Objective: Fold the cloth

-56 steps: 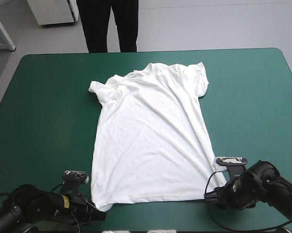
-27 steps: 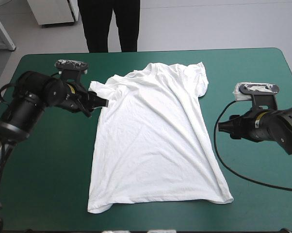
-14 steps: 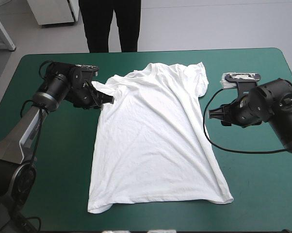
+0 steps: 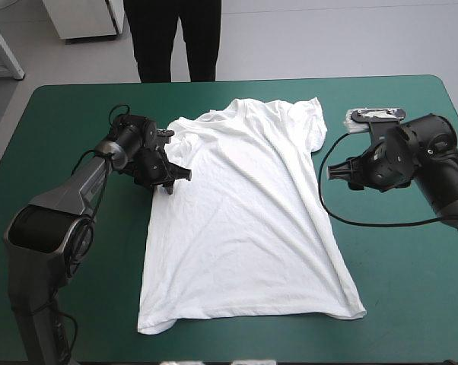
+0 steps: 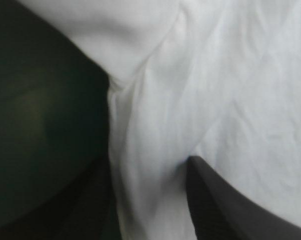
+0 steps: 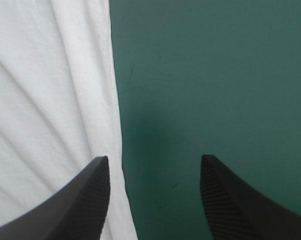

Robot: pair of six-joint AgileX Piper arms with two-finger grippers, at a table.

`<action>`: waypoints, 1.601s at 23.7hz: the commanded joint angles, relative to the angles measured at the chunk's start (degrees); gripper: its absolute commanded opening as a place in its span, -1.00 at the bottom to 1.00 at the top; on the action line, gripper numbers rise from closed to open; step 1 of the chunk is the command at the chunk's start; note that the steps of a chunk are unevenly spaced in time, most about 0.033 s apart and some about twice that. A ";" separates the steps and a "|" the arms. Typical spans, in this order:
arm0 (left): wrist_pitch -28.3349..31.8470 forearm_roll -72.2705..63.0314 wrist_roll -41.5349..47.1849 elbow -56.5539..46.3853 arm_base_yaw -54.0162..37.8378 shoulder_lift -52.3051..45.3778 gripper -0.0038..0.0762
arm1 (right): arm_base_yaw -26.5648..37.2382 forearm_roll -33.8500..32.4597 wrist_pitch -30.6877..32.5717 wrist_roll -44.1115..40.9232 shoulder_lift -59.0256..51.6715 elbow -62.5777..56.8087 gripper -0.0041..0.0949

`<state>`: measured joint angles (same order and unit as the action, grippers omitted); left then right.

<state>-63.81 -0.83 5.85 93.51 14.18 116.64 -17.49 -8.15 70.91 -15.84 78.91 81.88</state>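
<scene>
- The white T-shirt [image 4: 240, 220] lies spread flat in the middle of the counter [image 4: 396, 266], on its teal-green cover.
- Its collar [image 4: 214, 115] points toward the far edge and its hem [image 4: 252, 312] toward the near edge. Long creases run down the fabric.
- The left gripper [image 4: 176, 175] is low over the shirt's side edge, just below the sleeve on that arm's side, and points in toward the shirt.
- In the left wrist view its black fingers [image 5: 225, 205] stand wide apart. The shirt's folded side edge and armpit seam run between them. One finger is over white fabric and the other over the dark cover beside it.
- The right gripper [image 4: 332, 171] is just beside the opposite side of the shirt, below the other sleeve [image 4: 314, 122], and also faces inward.
- In the right wrist view its fingers [image 6: 90, 200] are spread wide. One finger is over the shirt's edge and the other over bare cover. The straight side edge of the shirt runs ahead of the gripper, close to the first finger.
- Neither gripper is clamped on the fabric.
</scene>
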 commanded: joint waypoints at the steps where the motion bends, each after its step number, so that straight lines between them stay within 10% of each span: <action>1: 1.00 -0.67 -0.09 0.97 -0.12 0.45 -0.02 | 2.40 0.16 -1.41 1.53 -1.19 1.82 0.11; 4: 0.99 -1.60 0.02 0.97 -0.12 2.02 -0.15 | 3.84 2.30 -2.04 4.45 -0.73 1.82 0.11; 9: 1.25 -0.97 0.15 0.97 -0.12 2.52 -0.93 | 3.94 3.59 -2.62 5.93 0.87 2.01 0.11; 38: 2.81 -2.53 -0.08 0.97 -0.12 2.52 -0.93 | 3.69 13.77 -8.72 9.99 40.87 22.29 0.14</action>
<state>-64.57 -2.67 5.69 94.97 14.15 118.69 -13.84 5.03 62.95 -6.37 121.26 102.79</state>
